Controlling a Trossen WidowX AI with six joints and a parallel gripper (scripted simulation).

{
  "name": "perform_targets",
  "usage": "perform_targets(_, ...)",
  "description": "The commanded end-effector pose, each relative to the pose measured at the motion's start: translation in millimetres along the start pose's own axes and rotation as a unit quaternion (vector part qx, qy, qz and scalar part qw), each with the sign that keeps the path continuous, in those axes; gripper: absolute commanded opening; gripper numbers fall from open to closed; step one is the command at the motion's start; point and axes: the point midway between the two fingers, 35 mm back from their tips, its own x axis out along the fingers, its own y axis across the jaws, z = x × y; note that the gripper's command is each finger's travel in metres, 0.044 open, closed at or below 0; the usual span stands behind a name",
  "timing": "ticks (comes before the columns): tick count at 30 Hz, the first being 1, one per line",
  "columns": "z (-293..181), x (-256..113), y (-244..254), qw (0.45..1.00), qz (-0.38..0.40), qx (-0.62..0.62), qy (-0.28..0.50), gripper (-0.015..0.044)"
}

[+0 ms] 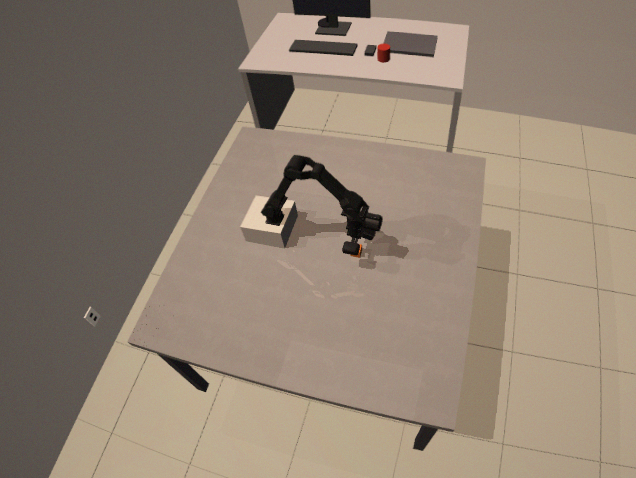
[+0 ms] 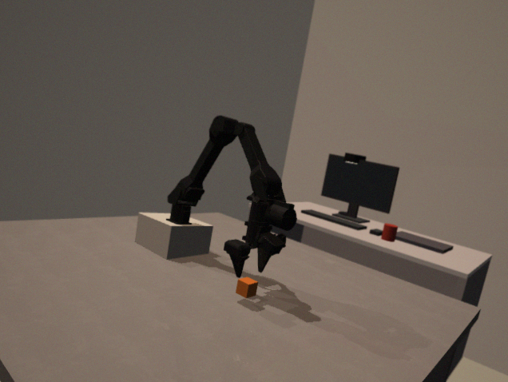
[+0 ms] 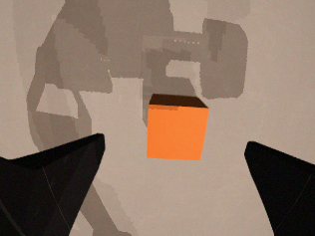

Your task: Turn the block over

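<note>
The orange block [image 1: 359,251] [image 2: 247,288] [image 3: 176,134] rests flat on the grey table [image 1: 231,308] [image 2: 102,312]. Its top looks plain orange in the wrist view, and one side there is dark in shade. No mark is clear on any face in view; the underside is hidden. My gripper [image 2: 249,273] [image 3: 178,145] is open and empty, pointing down above the block. In the wrist view the block lies between the two fingertips, with space on both sides. In the top view a finger partly covers the block.
The arm stands on a white box [image 1: 263,234] [image 2: 151,234]. Behind the table is a separate desk [image 1: 308,69] with a monitor [image 2: 359,182], a keyboard [image 1: 322,47] and a red cup [image 1: 383,52] [image 2: 389,232]. The arm's shadow falls around the block.
</note>
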Motion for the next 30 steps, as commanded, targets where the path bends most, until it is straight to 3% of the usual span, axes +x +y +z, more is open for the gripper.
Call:
perform_targets(1,-1,7,-1,1.000,-0.003,0.001,0.002,0.0440)
perform_targets(20,-2,35,-1,1.000,-0.002,0.001,0.002,0.0440)
perform_targets(30,-2,35,-1,1.000,-0.002,0.001,0.002,0.0177)
